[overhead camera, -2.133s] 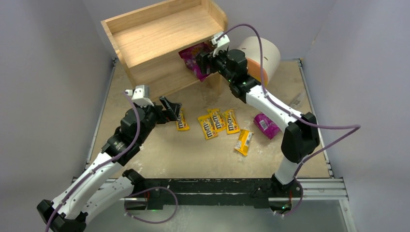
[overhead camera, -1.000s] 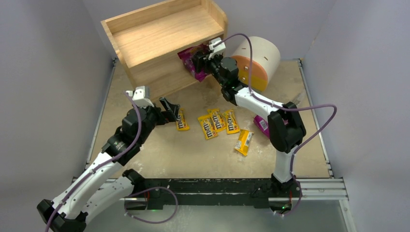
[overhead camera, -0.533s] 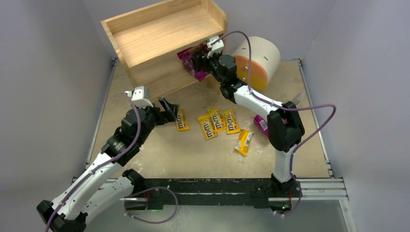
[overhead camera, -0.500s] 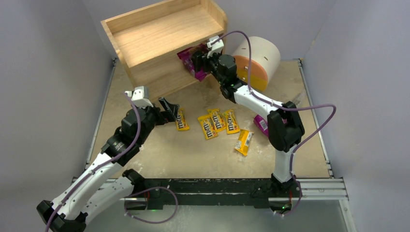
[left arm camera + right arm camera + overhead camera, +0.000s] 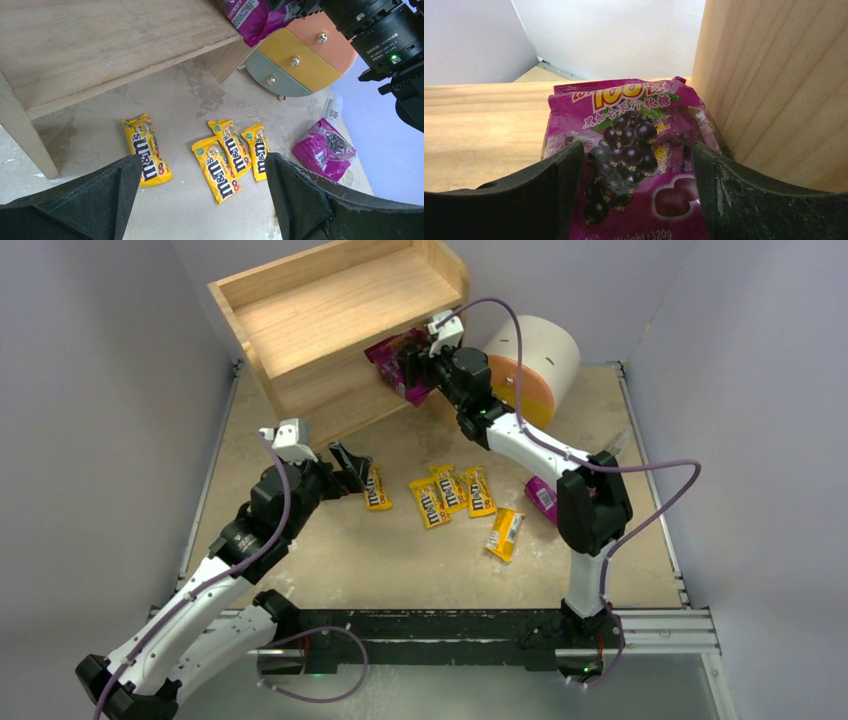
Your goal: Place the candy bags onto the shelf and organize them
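The wooden shelf (image 5: 330,310) stands at the back left. One magenta-purple bag (image 5: 398,358) lies on its lower tier by the right side panel (image 5: 774,90). My right gripper (image 5: 415,365) is open, its fingers (image 5: 549,190) spread on either side of that bag (image 5: 634,135). The second purple bag (image 5: 545,498) lies on the table, partly behind the right arm. Five yellow M&M's packets lie on the table: one (image 5: 377,490) apart at the left, three (image 5: 450,490) together, one (image 5: 505,533) nearer. My left gripper (image 5: 352,468) is open and empty above the left packet (image 5: 147,157).
A round white drum (image 5: 540,355) with orange, yellow and green drawers (image 5: 305,55) stands right of the shelf, close behind the right arm. Grey walls close in the table on both sides.
My right gripper has moved a little leftward and down at the purple bag on the shelf's lower tier. The left arm and the yellow packets have not moved.
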Motion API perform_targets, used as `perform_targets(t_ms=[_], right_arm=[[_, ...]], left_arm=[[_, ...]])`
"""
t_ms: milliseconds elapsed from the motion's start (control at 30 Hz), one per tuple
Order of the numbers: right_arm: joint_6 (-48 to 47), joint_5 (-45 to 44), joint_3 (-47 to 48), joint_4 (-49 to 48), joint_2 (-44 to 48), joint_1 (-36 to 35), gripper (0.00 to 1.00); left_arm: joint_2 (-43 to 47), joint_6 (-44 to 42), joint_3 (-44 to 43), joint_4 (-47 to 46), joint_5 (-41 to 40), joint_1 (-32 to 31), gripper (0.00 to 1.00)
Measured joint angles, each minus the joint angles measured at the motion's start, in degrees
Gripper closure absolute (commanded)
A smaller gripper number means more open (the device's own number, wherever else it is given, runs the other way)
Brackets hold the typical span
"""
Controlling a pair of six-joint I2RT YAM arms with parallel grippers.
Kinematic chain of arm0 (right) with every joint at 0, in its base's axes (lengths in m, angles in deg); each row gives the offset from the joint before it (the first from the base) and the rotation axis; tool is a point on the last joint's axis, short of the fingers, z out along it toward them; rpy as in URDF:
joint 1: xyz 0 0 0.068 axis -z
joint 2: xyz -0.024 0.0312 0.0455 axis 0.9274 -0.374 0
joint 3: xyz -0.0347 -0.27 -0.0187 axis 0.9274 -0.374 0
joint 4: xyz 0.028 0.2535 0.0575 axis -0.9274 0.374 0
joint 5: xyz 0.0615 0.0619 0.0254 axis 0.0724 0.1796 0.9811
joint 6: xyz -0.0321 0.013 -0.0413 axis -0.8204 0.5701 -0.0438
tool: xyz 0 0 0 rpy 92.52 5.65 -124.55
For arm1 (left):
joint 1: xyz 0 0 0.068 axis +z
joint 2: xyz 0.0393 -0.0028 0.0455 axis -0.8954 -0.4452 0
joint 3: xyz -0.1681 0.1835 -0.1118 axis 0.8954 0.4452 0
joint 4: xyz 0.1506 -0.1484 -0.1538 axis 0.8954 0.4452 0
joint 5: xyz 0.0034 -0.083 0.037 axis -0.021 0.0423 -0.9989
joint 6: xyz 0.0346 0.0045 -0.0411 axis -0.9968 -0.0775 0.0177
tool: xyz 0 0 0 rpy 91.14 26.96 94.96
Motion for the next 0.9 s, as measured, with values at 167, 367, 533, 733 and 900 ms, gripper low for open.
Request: perform_targets(t_ms=[167,367,533,733,900], right_arm=[[-0.07,-0.7,-2.91,-0.87,2.34,0.0,0.19],[-0.44,-1.38,-7.96,-3.85,5.64,0.07,0.19],[-0.5,-1.33,-11.63,-6.25,8.46,0.11,0.18],[0.11,-0.74,-14.45,-7.67,12.79,0.11,0.18],[1.99,-0.74,-22.82,-8.39,20.98,0.11,0.15]], left_arm=[[0.02,0.0,0.0,-0.02,0.31,0.0,0.0],[0.02,0.0,0.0,-0.02,0.46,0.0,0.0],[0.0,0.0,0.0,-0.04,0.66,0.0,0.0],[-0.39,0.0,0.0,-0.07,0.94,0.0,0.0],[-0.63,0.0,0.0,-0.04,1.09,0.0,0.0]])
